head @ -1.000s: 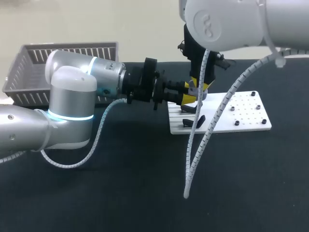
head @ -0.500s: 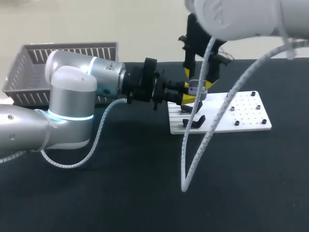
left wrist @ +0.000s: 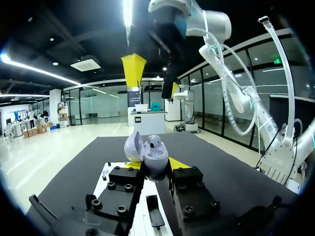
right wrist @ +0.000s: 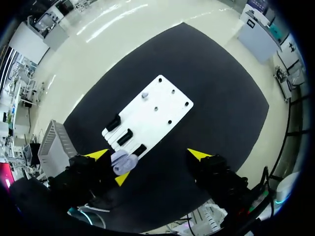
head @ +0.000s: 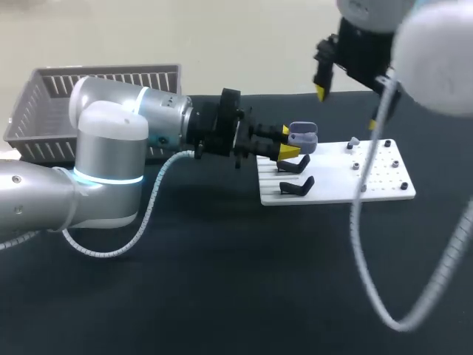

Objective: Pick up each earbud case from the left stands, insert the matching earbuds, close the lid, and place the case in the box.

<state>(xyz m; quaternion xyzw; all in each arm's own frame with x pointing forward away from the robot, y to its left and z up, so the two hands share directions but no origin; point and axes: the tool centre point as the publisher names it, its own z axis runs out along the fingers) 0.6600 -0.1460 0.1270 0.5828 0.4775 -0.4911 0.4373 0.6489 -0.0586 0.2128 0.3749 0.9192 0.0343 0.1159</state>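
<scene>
Lavender-grey earbud case (left wrist: pixel 153 160), lid hinged open and standing upright. It is clamped from both sides by the left fingers (left wrist: pixel 179 164), above the end of the white board (head: pixel 384 191) where the black stands (head: pixel 297 186) sit. Whether a bud is already seated inside: cannot tell.

Right fingers (right wrist: pixel 98 155) are spread wide and hold nothing.

A small grey piece, likely an earbud (head: pixel 353 142), rests on the board, well apart from the case.

Step in hand, by my reading: fetch that bud and seat it.
- Come down straight over it and narrow the fingers before contact, so they do not strike the pegs nearby.
- Grip it lightly by the sides; it is small and rounded, so it probably slips or rolls easily.
- The left arm should hold the case level with its mouth up.
- The bud must go in clear of the raised lid.

Pose:
- Left arm reaches in level across the desk (head: pixel 222 281), wrist horizontal, fingers pointing along the board.
- Right arm hangs high above the board's far side, fingers aimed down.

Grey slatted box (head: pixel 44 118) sits behind the left arm.
</scene>
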